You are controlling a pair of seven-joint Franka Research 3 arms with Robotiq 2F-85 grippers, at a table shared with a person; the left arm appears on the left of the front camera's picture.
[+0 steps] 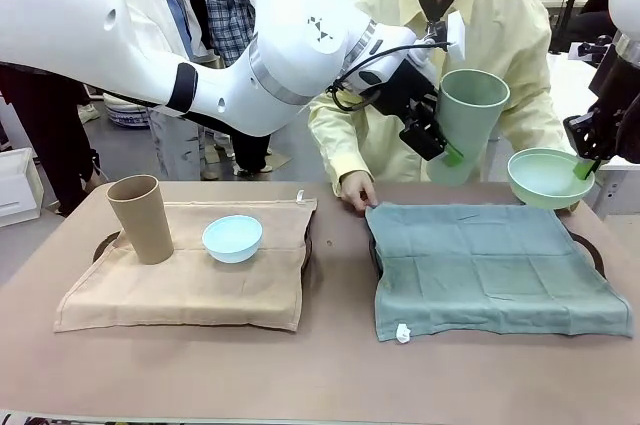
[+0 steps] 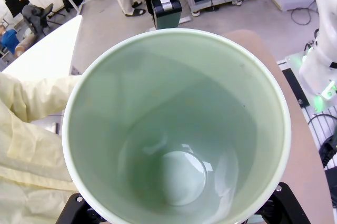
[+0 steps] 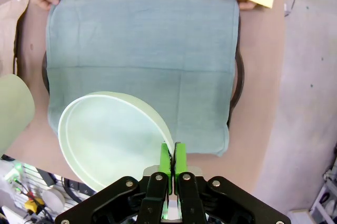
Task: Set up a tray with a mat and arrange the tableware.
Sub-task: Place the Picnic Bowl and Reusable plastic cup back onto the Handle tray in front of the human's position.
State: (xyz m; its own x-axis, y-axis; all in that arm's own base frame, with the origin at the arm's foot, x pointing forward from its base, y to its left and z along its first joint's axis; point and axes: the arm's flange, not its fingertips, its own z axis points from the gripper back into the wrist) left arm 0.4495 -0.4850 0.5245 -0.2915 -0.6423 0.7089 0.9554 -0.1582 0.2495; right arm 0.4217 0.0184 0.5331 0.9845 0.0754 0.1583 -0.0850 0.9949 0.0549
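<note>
Trays side by side on the table (image 1: 330,385), each under a cloth mat; taking the green mat (image 1: 490,265) as the marker. Well off to its one side, the tan mat (image 1: 190,275) already carries the tan cup (image 1: 140,217) and the light blue bowl (image 1: 232,237), both upright. Above the green mat's far edge, left gripper (image 1: 440,140) holds the pale green cup (image 1: 468,120) in the air, fingers spread wide around its wall, cup tilted; the left wrist view looks straight down into it. Above the mat's far corner on the robot's right, right gripper (image 3: 172,163) hangs with green pads (image 3: 166,159) pinched tight on the rim of the pale green bowl (image 3: 113,139), bowl clear of the cloth. A person's hand (image 1: 356,188) presses the mat's far corner nearest the tan mat; the right wrist view shows the other hand (image 3: 239,3) on the opposite far corner. Judgement: placing onto the green mat comes next. To do it well, level the cup before lowering, set it toward the near side away from those hands, let the base sit flat before opening, and bring the bowl down beside it, not touching, without rucking the cloth.
</note>
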